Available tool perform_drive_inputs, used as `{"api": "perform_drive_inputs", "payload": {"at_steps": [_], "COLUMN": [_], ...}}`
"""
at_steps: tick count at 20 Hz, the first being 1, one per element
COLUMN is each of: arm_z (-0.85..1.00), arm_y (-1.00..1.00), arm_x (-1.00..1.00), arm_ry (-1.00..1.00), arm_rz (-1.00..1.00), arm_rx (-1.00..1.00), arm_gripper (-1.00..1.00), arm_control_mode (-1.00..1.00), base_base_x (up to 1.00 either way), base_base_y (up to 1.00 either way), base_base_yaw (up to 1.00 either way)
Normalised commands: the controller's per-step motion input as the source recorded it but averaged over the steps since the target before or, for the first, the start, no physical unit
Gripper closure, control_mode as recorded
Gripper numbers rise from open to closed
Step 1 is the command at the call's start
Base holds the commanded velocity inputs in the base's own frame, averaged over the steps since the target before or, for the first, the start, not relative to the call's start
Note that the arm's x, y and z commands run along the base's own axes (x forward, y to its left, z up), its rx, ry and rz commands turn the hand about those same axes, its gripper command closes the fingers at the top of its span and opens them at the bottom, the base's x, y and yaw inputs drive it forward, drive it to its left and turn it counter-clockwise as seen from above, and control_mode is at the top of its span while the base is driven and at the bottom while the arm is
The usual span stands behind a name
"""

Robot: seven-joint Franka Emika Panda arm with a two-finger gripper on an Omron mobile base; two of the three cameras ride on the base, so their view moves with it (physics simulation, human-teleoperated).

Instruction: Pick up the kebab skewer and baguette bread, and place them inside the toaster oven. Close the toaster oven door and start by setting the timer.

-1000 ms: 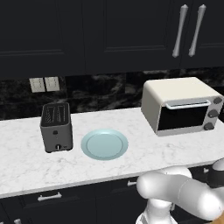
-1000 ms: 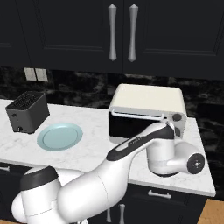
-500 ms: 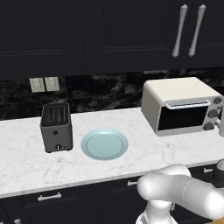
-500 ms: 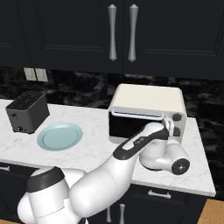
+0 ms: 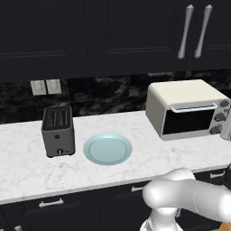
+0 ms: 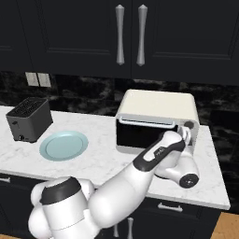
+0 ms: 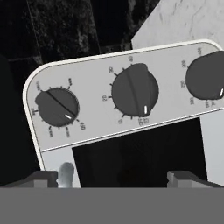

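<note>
The tool (image 7: 113, 175) stands spread wide, empty, facing the knob panel on the right side of the toaster oven (image 6: 156, 105). In the hand view its two fingertips (image 7: 43, 177) flank the gap beneath the middle knob (image 7: 134, 90), with a second knob (image 7: 57, 106) and a third knob (image 7: 206, 81) to either side; which of the three is the timer cannot be read.

The toaster oven sits on the marble desk (image 5: 144, 151) with the toaster oven door (image 5: 187, 121) shut.

Handling judgement: each knob is a rigid, smooth dark dial with a raised ridge across its face. Take hold across that ridge, fingertips on opposite flanks, then rotate. A grip on the rounded rim would probably slip.

Farther out lie an empty pale blue plate (image 5: 108, 148) and a dark slot toaster (image 5: 57, 131).
</note>
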Motion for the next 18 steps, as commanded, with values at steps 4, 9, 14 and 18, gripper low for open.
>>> {"api": "perform_drive_inputs", "payload": {"at_steps": [4, 9, 14, 18], "arm_z": [-0.22, -0.22, -0.01, -0.04], "arm_y": [-0.21, -0.07, 0.00, -0.03], "arm_x": [0.01, 0.07, 0.12, 0.17], "arm_ry": [-0.07, -0.06, -0.09, -0.05], "arm_rz": [-0.04, -0.01, 0.00, 0.00], "arm_rx": [0.03, 0.00, 0.00, 0.00], "arm_gripper": [-1.00, -1.00, -1.00, -1.00], "arm_control_mode": [-1.00, -1.00, -1.00, -1.00], "base_base_x": [0.00, 0.00, 0.00, 0.00], "base_base_y": [0.00, 0.00, 0.00, 0.00], "base_base_yaw": [0.00, 0.00, 0.00, 0.00]}}
